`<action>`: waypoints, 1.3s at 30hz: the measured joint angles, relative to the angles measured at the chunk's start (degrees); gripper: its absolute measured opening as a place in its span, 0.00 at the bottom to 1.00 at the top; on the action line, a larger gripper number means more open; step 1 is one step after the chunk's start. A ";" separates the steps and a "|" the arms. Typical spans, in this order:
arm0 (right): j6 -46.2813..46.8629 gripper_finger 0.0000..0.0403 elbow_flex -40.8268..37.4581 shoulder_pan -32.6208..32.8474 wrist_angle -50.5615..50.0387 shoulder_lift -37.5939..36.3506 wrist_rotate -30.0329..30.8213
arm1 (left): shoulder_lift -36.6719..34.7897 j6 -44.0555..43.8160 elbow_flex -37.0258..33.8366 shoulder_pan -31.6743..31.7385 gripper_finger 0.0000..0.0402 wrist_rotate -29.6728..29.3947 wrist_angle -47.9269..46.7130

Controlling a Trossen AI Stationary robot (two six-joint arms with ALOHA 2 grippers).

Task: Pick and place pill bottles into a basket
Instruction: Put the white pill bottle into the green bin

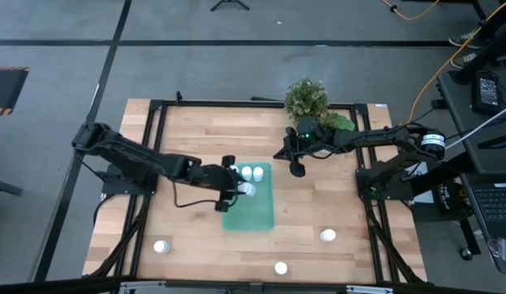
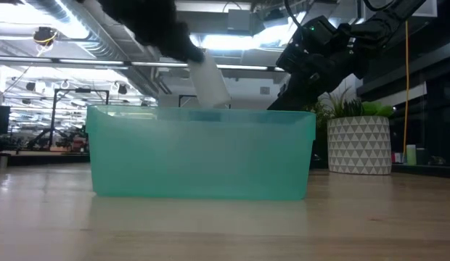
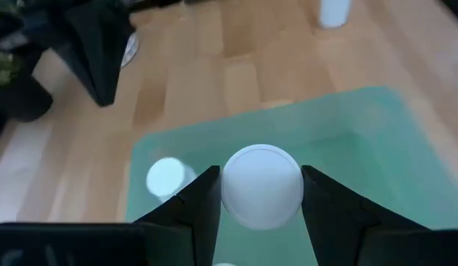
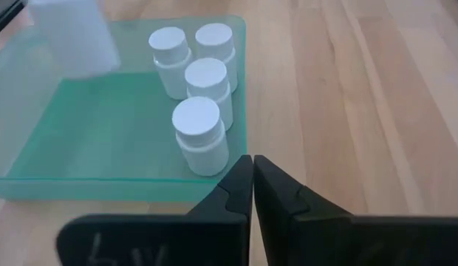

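Note:
The teal tray point(image 1: 261, 214) lies at the table's middle; it also shows in the low view point(image 2: 202, 154). Several white pill bottles point(image 4: 203, 96) stand in a cluster at its far end. My left gripper point(image 1: 239, 186) is over the tray, shut on another white bottle point(image 3: 262, 185), which also shows in the low view point(image 2: 209, 80). My right gripper point(image 1: 295, 166) is shut and empty, above the table just right of the tray's far right corner; its own view point(image 4: 253, 177) shows the closed fingers. My left gripper pinches the bottle's round side point(image 3: 227, 193) between its two fingers, one finger on each side. The fingers slant down from the table's left. The bottle hangs tilted below them point(image 2: 210, 87), clear of the tray's floor, just above the rim.
Three more white bottles stand on the table near the front edge: left point(image 1: 161, 246), middle point(image 1: 281, 267) and right point(image 1: 328, 236). A patterned white pot point(image 2: 359, 145) with a green plant point(image 1: 308, 98) stands at the far right, behind my right arm.

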 joint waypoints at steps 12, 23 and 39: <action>-0.13 0.04 0.00 0.00 0.21 0.00 0.00 | 6.41 -1.15 4.04 6.02 0.38 4.73 -5.07; -2.53 0.04 0.00 0.02 0.14 0.00 -1.62 | 11.65 -0.83 6.43 7.72 0.38 4.67 -7.72; -6.62 0.04 0.00 0.07 0.07 0.02 -10.11 | 13.04 -1.22 6.43 9.09 0.39 5.22 -10.42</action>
